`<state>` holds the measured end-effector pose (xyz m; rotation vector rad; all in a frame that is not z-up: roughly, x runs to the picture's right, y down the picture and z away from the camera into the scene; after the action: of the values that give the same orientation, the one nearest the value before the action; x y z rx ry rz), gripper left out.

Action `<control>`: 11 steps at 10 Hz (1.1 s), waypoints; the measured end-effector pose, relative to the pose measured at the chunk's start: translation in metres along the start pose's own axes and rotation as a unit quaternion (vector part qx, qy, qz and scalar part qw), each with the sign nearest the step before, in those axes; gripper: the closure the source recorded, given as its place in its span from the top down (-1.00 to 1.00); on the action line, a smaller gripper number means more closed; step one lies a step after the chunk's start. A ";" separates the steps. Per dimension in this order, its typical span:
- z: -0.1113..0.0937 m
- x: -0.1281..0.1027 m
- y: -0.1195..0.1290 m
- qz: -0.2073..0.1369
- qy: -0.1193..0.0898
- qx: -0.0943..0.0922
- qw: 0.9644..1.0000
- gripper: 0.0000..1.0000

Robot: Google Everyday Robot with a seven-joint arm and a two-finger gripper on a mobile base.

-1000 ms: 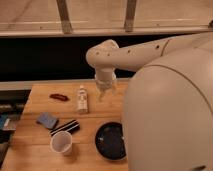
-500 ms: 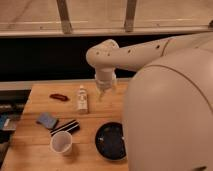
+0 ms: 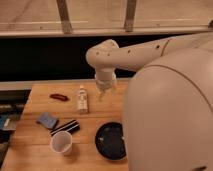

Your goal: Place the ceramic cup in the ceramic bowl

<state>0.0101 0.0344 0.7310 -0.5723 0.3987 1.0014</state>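
A wooden table [image 3: 31, 148] carries everything, and the ceramic bowl [image 3: 111, 141], glossy black and shallow, sits near its front edge, right-side up with nothing in it. The ceramic cup [image 3: 62, 143] stands upright just left of the bowl, apart from it, its pale inside facing up (it is clearly the narrower of the two).

Behind and left of the bowl, past the cup, a black-and-white striped block [image 3: 65, 127] lies flat, and farther left of the bowl than that lies a small blue-grey pad [image 3: 47, 120]. Well behind the bowl and a little left stands a small clear bottle [image 3: 82, 99] with a white cap, upright. Farther back and left of the bowl again, a small red object [image 3: 59, 97] lies on the wood; its kind is not clear.

The white arm [image 3: 135, 51] reaches in from the right, bends at a rounded joint and points down. The gripper [image 3: 103, 93] hangs well behind the bowl, above the back part of the table and just beside the bottle, holding nothing that can be seen; it is part open. The robot's broad white body [image 3: 172, 117] covers the bowl's right edge.
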 end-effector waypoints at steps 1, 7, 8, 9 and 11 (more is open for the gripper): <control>0.000 0.000 0.000 0.000 0.000 0.000 1.000 0.04; -0.007 -0.020 0.047 -0.067 0.009 -0.036 0.997 0.04; -0.008 -0.027 0.069 -0.084 0.010 -0.058 0.995 0.04; -0.010 -0.028 0.090 -0.095 0.010 -0.082 0.992 0.04; -0.018 -0.022 0.131 -0.122 0.006 -0.097 0.988 0.04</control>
<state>-0.1154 0.0631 0.6947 -0.7828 0.2359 0.8058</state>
